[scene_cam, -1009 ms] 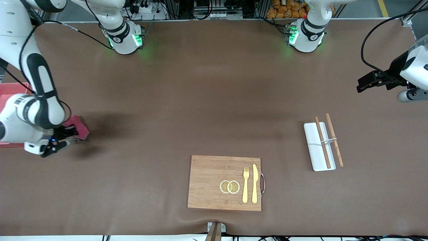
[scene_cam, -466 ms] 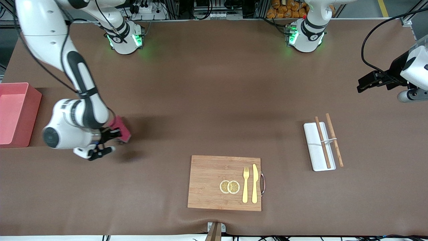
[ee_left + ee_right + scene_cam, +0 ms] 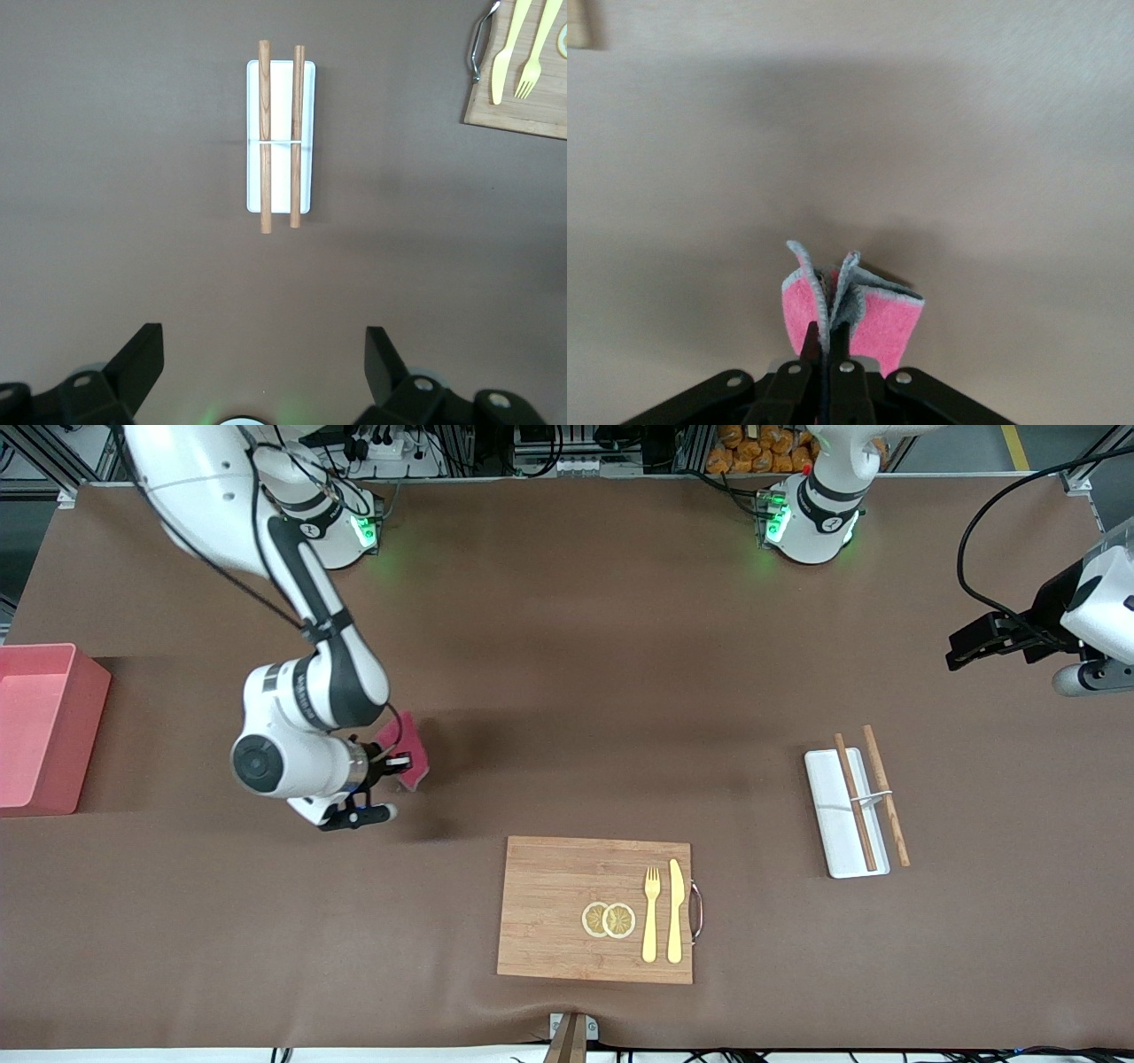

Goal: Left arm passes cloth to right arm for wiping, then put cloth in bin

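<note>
Crumpled pink cloth point(image 3: 406, 751) above table

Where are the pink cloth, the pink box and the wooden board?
cloth point(image 3: 409, 753), front view, its middle.
bin point(image 3: 84, 726), front view, its side wall.
wooden board point(image 3: 549, 912), front view, bare wood.

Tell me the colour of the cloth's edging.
Pale grey trim around the pink cloth, pinched in the right gripper; clearest in the right wrist view.

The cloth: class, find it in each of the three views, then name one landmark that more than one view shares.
Front view: the cloth hangs from the right gripper, over bare table between the bin and the wooden board.
Left wrist view: not in it.
Right wrist view: the cloth is pinched in the shut jaws.
Shared landmark: the wooden board, also in the left wrist view.
</note>
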You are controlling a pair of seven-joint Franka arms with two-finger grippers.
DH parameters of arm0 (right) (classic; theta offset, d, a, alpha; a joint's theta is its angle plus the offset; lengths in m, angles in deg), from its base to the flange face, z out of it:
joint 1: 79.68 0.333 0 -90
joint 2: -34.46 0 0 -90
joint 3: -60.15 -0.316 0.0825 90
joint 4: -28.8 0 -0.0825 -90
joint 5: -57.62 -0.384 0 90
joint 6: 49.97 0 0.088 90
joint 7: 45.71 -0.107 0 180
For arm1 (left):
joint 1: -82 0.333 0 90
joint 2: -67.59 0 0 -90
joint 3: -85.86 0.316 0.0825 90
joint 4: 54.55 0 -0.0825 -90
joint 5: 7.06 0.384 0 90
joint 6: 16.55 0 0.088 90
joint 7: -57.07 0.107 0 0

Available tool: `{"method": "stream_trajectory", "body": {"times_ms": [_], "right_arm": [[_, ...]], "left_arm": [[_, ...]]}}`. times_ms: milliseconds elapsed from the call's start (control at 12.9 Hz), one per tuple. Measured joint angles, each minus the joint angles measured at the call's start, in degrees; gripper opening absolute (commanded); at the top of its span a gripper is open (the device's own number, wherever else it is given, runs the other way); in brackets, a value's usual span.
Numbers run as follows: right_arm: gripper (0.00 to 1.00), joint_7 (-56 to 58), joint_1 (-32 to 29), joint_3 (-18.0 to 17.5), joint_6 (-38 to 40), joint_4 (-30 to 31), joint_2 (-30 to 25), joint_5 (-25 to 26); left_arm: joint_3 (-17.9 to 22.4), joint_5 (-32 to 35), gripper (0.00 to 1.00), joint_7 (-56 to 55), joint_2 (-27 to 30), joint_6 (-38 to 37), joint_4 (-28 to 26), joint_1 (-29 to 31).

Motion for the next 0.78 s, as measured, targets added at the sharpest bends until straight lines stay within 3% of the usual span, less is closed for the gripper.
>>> {"method": "stream_trajectory", "body": {"times_ms": [155, 311, 543, 776], "right_arm": [[0.0, -2.3, 0.3, 0.6, 6.6, -1.5, -4.4, 0.0], [0.0, -2.4, -0.6, 3.4, 13.8, -3.4, -9.3, 0.2], [0.0, 0.0, -3.1, 9.7, 26.0, -7.2, -15.0, 1.6], [0.0, 7.0, -5.0, 16.8, 35.1, -12.8, -16.2, 4.4]], "left_arm": [[0.0, 0.0, 1.0, 0.0, 0.0, 0.0, 0.0, 0.0], [0.0, 0.0, 1.0, 0.0, 0.0, 0.0, 0.0, 0.0], [0.0, 0.0, 1.0, 0.0, 0.0, 0.0, -0.1, 0.0], [0.0, 0.0, 1.0, 0.0, 0.0, 0.0, -0.3, 0.0]]}}
